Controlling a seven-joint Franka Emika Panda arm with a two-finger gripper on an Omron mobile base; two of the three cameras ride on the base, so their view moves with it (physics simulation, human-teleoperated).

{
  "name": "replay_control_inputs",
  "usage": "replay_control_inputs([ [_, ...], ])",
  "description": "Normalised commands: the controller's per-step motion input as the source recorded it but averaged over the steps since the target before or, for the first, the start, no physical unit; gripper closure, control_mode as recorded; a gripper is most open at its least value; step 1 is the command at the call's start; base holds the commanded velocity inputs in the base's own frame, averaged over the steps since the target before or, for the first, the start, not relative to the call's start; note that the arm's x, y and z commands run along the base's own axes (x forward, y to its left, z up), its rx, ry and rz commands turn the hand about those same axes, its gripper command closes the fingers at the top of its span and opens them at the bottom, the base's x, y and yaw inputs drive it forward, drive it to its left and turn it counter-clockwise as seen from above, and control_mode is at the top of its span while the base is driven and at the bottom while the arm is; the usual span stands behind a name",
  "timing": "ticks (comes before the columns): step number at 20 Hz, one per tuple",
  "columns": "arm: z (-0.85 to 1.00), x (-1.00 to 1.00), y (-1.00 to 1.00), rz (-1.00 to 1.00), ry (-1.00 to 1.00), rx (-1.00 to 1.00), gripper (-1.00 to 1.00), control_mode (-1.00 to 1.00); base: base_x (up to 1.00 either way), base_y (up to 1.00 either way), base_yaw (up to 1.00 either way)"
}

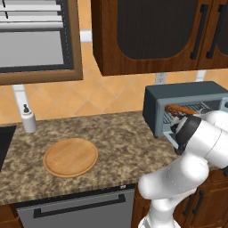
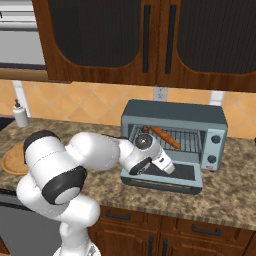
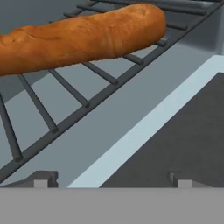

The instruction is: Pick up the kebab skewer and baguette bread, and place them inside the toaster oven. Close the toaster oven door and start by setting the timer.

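Note:
The blue-grey toaster oven [image 2: 175,116] stands on the counter with its door [image 2: 187,174] folded down flat. The baguette bread [image 2: 165,136] lies slantwise on the wire rack [image 3: 87,103] inside, with nothing touching it. My gripper [image 2: 171,169] hovers low over the open door, just in front of the rack. In the hand view its fingertips [image 3: 41,180] stand wide apart, so my gripper [image 3: 111,181] is open and empty, with the baguette [image 3: 83,37] a little ahead. A small dark red bit [image 1: 175,114] by the loaf's end may be the kebab skewer; I cannot tell.
A round wooden board [image 1: 70,157] lies bare on the granite counter to the left, and a soap dispenser [image 1: 29,119] stands by the wall. The oven's knobs [image 2: 216,140] sit on its right front. Dark wooden cabinets [image 2: 150,40] hang above the oven.

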Motion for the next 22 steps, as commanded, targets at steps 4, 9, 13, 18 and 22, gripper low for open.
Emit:
replay_control_inputs([
  [4,0.00,0.00,0.00,-0.03,0.00,0.00,-1.00,-1.00,0.00,0.00,0.00],
  [9,0.10,-0.50,-0.08,0.00,0.00,0.00,-1.00,-1.00,0.00,0.00,0.00],
  [13,0.47,-0.77,-0.12,0.00,0.00,0.00,-1.00,-1.00,0.00,0.00,0.00],
  [18,0.58,-0.68,-0.01,0.02,0.04,0.00,-1.00,-1.00,0.00,0.00,0.00],
  [22,0.25,-0.51,0.16,0.15,0.20,0.00,-1.00,-1.00,0.00,0.00,0.00],
])
